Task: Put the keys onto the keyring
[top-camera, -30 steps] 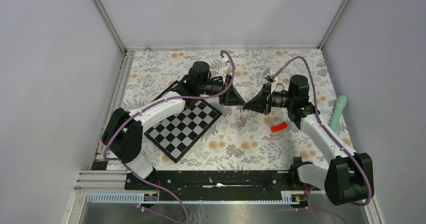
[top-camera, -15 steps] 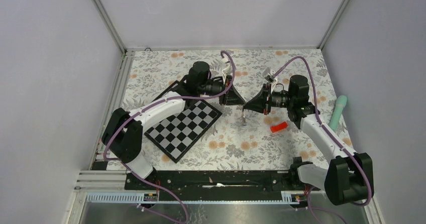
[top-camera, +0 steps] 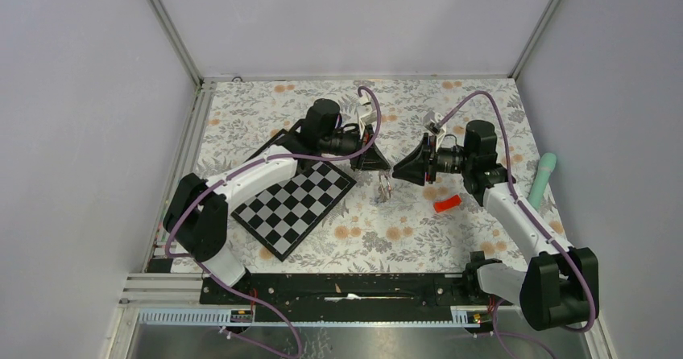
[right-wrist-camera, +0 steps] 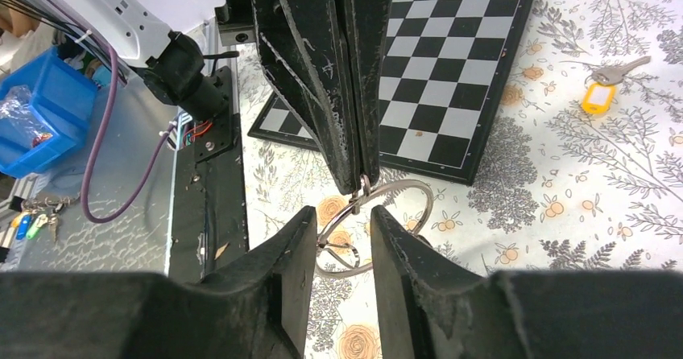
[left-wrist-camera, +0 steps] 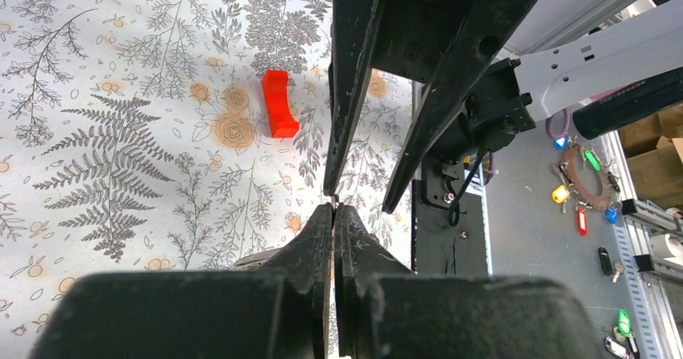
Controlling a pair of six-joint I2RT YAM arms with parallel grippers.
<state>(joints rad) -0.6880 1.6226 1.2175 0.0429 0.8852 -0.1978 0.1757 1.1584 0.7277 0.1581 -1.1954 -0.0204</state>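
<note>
The left gripper (right-wrist-camera: 361, 183) is clamped shut, its tips pinching the top of the keyring (right-wrist-camera: 428, 200). The ring hangs above the middle of the worktop (top-camera: 419, 230), just off the right-hand corner of the chessboard (top-camera: 294, 202). The right gripper (right-wrist-camera: 344, 212) faces it tip to tip, its fingers parted and clasping nothing, with the ring's lower arc showing in the gap between them. A key with a yellow tag (right-wrist-camera: 600, 93) lies flat on the worktop beside the chessboard's edge.
</note>
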